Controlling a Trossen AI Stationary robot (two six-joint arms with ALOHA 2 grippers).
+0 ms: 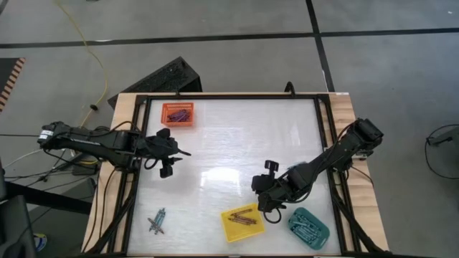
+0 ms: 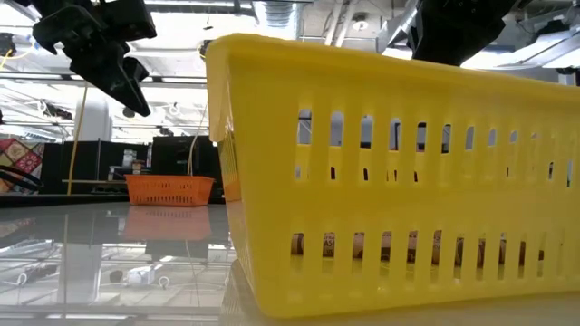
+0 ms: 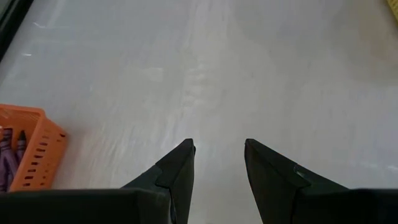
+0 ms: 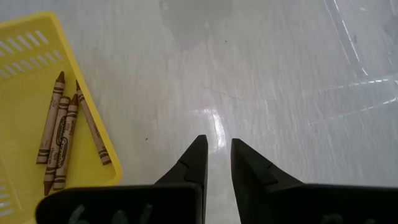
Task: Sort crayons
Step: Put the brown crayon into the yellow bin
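Several brown crayons lie in the yellow tray near the table's front. Dark purplish crayons lie in the orange tray at the far left. Teal crayons lie in the teal tray at the front right. A few loose crayons lie on the table at the front left. My left gripper hovers open and empty just in front of the orange tray. My right gripper is slightly open and empty, above bare table just beyond the yellow tray.
A black frame borders the white table top. Bare table lies between the two grippers and across the far right. In the low view the yellow tray fills the foreground, with the orange tray far behind it.
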